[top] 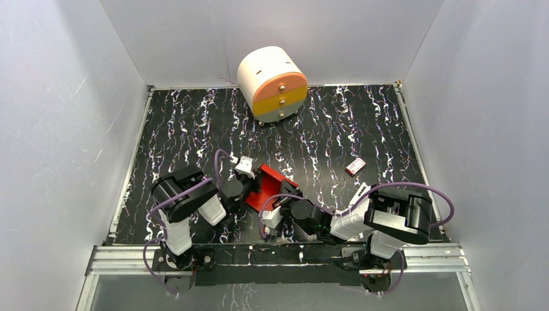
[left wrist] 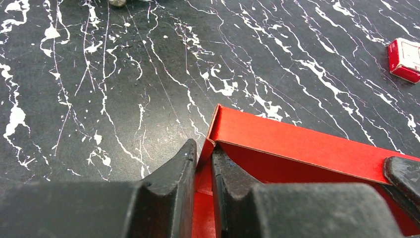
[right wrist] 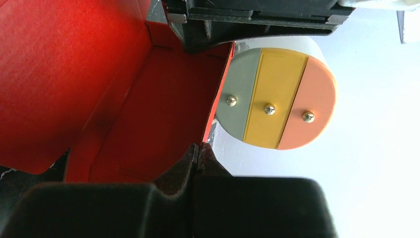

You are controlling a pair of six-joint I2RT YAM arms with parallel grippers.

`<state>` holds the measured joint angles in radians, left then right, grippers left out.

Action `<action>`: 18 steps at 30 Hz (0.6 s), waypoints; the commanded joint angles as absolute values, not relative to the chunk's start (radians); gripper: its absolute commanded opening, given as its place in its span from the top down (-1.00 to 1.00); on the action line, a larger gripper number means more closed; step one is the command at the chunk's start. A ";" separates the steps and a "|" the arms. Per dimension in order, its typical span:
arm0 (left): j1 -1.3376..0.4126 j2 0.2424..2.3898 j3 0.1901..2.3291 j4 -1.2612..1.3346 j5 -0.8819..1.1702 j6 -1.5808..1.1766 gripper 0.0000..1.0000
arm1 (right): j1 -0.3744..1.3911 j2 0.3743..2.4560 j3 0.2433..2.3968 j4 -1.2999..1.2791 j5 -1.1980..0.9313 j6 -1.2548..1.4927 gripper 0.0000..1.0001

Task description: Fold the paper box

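Note:
The paper box (top: pixel 270 183) is a bright red card tray with raised walls, held up off the black marbled table between both arms. My left gripper (left wrist: pixel 203 148) is shut on an end wall next to a corner, with red card showing between its fingers (left wrist: pixel 181 168). Seen from above, the left gripper (top: pixel 252 181) is at the box's left side. My right gripper (right wrist: pixel 199 148) is shut on the thin edge of a side wall, and the box's open inside (right wrist: pixel 148 109) lies to its left. In the top view the right gripper (top: pixel 280 206) sits at the box's right side.
A round white drawer unit (top: pixel 272 83) with orange, yellow and grey fronts stands at the back centre, and it also shows behind the box as the drawer unit (right wrist: pixel 277 99). A tiny red-and-white packet (top: pixel 355 167) lies right of the box. White walls enclose the table.

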<state>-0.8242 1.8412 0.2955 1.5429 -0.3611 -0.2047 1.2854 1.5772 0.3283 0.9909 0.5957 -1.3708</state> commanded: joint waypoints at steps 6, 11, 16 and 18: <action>-0.788 1.905 0.282 1.673 -0.521 -0.132 1.00 | 1.288 1.552 0.302 0.915 0.523 -1.311 1.00; -0.788 1.916 0.274 1.691 -0.477 -0.128 1.00 | 1.287 1.526 0.316 0.916 0.536 -1.221 0.87; -0.788 1.905 0.260 1.695 -0.424 -0.112 1.00 | 1.287 1.463 0.371 0.810 0.557 -1.054 0.48; -0.788 1.901 0.255 1.695 -0.420 -0.110 1.00 | 1.287 1.417 0.376 0.779 0.539 -0.994 0.28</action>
